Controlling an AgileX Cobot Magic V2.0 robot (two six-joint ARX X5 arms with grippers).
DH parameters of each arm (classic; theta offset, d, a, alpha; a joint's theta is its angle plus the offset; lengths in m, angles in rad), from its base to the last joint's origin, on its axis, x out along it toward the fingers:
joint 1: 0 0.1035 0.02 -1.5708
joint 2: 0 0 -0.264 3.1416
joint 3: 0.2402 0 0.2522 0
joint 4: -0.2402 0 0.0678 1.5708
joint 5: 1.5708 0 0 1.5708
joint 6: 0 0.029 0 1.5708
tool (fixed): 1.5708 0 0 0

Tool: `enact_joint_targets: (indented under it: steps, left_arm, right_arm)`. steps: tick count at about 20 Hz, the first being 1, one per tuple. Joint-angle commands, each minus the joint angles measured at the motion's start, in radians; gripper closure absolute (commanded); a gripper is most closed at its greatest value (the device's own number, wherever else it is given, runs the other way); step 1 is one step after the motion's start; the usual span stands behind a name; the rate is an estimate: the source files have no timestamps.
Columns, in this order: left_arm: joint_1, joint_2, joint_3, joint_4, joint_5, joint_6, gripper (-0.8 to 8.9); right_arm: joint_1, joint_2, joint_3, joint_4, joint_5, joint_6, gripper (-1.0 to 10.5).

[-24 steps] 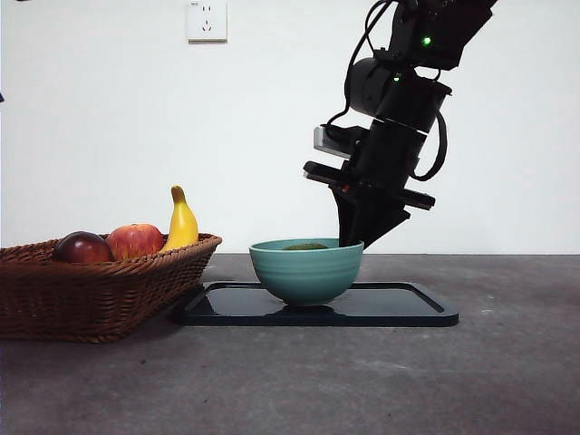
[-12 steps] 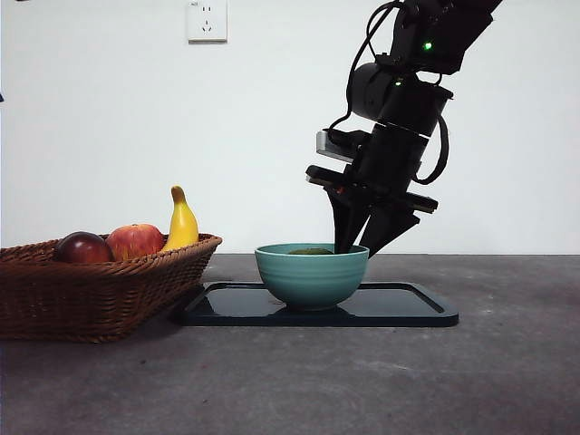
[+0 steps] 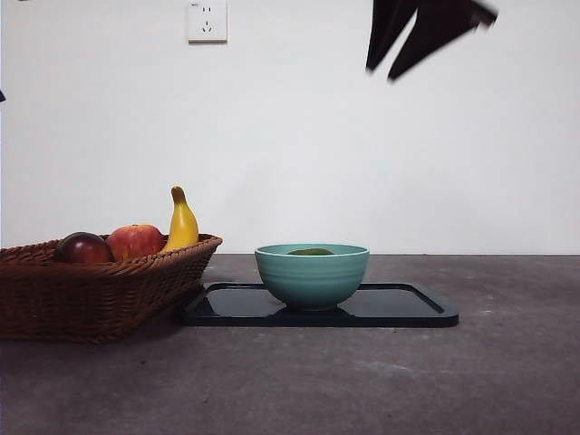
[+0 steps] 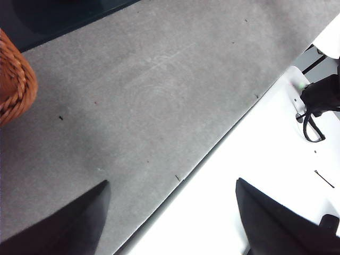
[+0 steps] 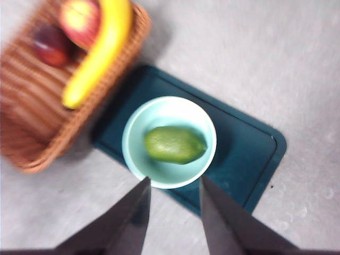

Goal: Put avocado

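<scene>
- We see the avocado (image 5: 174, 144) lying on its side inside the bowl (image 5: 135, 127), dull green, smooth, egg-shaped with one tapered end; in the front view only its dark top (image 3: 311, 251) peeks over the rim.
- We note the bowl (image 3: 311, 276) is teal, round, glazed, with faint horizontal ridges on the outer wall and a paler inside.
- The bowl stands on a dark, glossy rectangular tray (image 3: 412, 311) with rounded corners and a low raised lip; from above the tray (image 5: 249, 159) looks deep teal-black.
- We mark the right gripper (image 5: 174, 212) high above the bowl, nothing between its jaws, which stand slightly apart; in the front view it shows as black pointed tips (image 3: 399, 50) at the top edge, clear of everything.
- Beside the tray we see a woven wicker basket (image 3: 100, 290), brown, coarse weave, its rim just touching or nearly touching the tray's edge, we cannot tell which.
- In the basket: a yellow banana (image 3: 182, 223) standing tip up, a red-yellow apple (image 3: 134, 240), a dark red-purple round fruit (image 3: 82, 247).
- The table (image 3: 362, 381) is grey, matte, speckled like stone.
- The left gripper (image 4: 170, 223) waits over the table's edge, jaws spread wide, empty; a basket corner (image 4: 16, 79) shows nearby.
- A white wall socket (image 3: 207, 20) sits on the plain wall.
</scene>
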Motion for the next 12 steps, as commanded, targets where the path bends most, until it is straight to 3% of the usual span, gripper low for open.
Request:
enact_joint_targets:
  steps: [1, 6, 12]
  left_arm:
    - [-0.006, 0.005, 0.009, 0.006, 0.004, 0.019, 4.4]
    - [-0.006, 0.005, 0.009, 0.008, 0.004, 0.019, 4.4]
    - [-0.006, 0.005, 0.009, 0.009, 0.004, 0.019, 4.4]
  right_arm:
    - [0.014, -0.076, -0.097, 0.006, 0.0, -0.008, 8.0]
    - [0.087, -0.367, -0.411, 0.06, -0.018, 0.001, 8.0]
    - [0.215, -0.623, -0.617, 0.085, -0.026, 0.053, 8.0]
